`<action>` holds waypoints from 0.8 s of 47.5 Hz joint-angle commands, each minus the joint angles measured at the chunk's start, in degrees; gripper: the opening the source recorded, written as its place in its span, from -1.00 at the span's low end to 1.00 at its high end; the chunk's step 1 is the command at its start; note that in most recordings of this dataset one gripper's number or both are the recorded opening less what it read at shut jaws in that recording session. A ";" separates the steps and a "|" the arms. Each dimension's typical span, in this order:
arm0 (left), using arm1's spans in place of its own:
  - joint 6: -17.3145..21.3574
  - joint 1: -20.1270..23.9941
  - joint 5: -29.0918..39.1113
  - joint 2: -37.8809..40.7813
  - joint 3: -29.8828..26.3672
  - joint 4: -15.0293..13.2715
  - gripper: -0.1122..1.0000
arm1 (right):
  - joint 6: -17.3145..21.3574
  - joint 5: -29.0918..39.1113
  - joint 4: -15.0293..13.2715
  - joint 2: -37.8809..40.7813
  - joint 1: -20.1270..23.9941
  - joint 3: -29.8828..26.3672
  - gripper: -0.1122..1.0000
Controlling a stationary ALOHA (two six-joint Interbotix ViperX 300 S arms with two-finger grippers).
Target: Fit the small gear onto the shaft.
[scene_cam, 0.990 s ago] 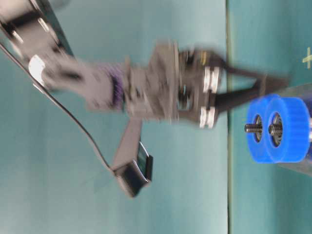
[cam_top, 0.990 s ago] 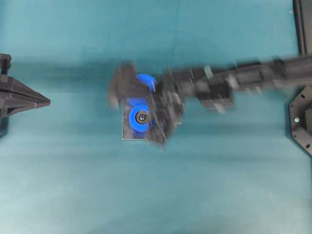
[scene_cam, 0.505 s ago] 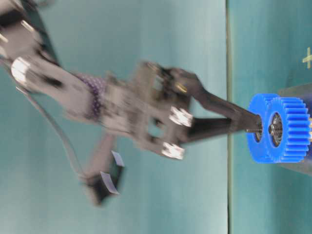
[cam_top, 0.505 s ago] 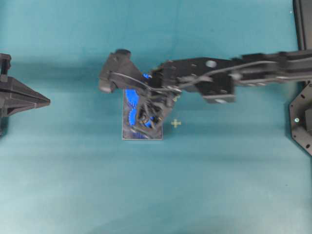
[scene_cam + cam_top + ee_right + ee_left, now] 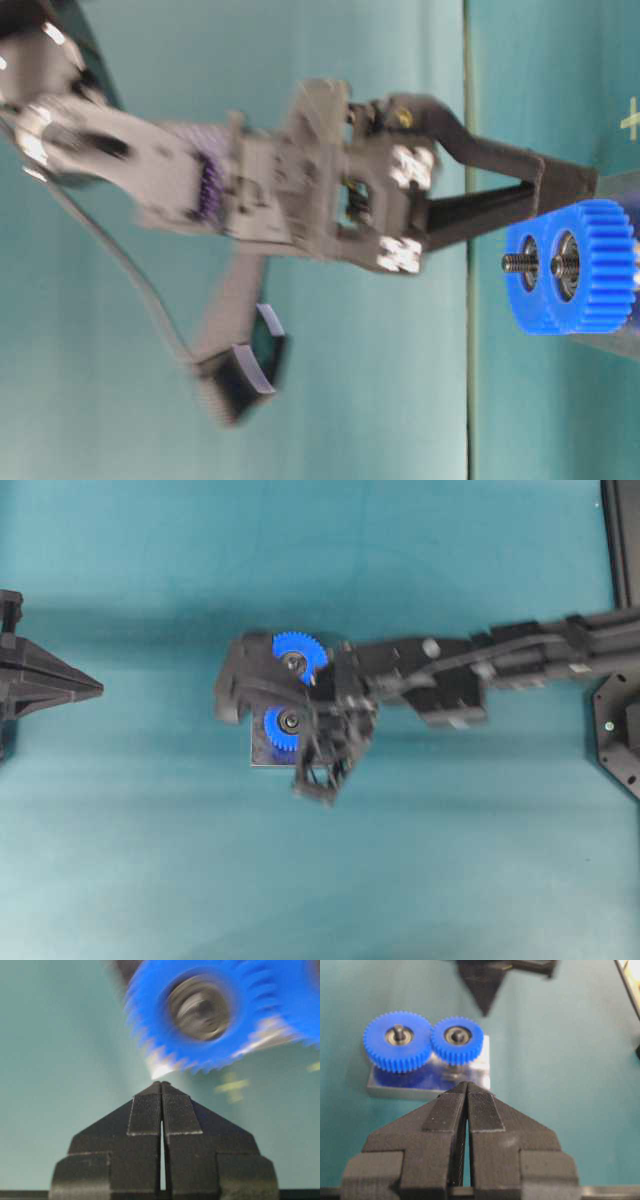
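Right claw (image 5: pixel 161 1091) sits low over the gear plate, tips pointing at a blurred blue gear, just short of it.

Teal worktop (image 5: pixel 450 860) carries one fixture. The right arm (image 5: pixel 520 650) reaches across from the right and covers part of it. Grey metal plate (image 5: pixel 475 1072) lies mid-worktop. The larger gear (image 5: pixel 375 1047) is on its far end. The small gear (image 5: pixel 472 1040) is on the near end, teeth against the larger gear's teeth. The shaft (image 5: pixel 457 1036) shows only as a pin tip in the small gear's hub.

Step, as a judgement: the small gear looks already down on the shaft, so what's left is seating and clearing. If pressing, push on the hub rim, straight down along the pin and not on the teeth, or the gear may cock and bind. Teeth should sit in mesh, not ride on top of each other. To leave, lift straight up first, then swing away, so the tips don't snag and pull the gear off. How far down the gear sits can't be told here.

Right claw: fingers (image 5: pixel 145 1110) pressed together, only a hairline slit, holding nothing. Contact with the gear can't be told through the blur. Left claw (image 5: pixel 467 1091) is also pressed together and empty, parked well to the left of the plate.
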 commanded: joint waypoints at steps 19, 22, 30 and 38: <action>-0.09 0.00 -0.70 0.44 -1.23 0.18 -0.80 | -0.88 -3.25 -4.75 -13.36 -5.27 5.62 -0.81; -0.09 0.09 -0.79 0.44 -1.23 0.18 -0.80 | -1.14 -5.71 -4.92 -14.59 -5.45 7.29 -0.81; -0.18 0.00 -1.05 0.53 -1.23 0.18 -0.80 | -2.46 -12.30 -5.27 -18.11 -5.45 12.66 -0.81; -0.18 0.00 -1.32 0.62 -1.41 0.18 -0.80 | -2.72 -15.29 -5.27 -19.95 -5.27 16.79 -0.81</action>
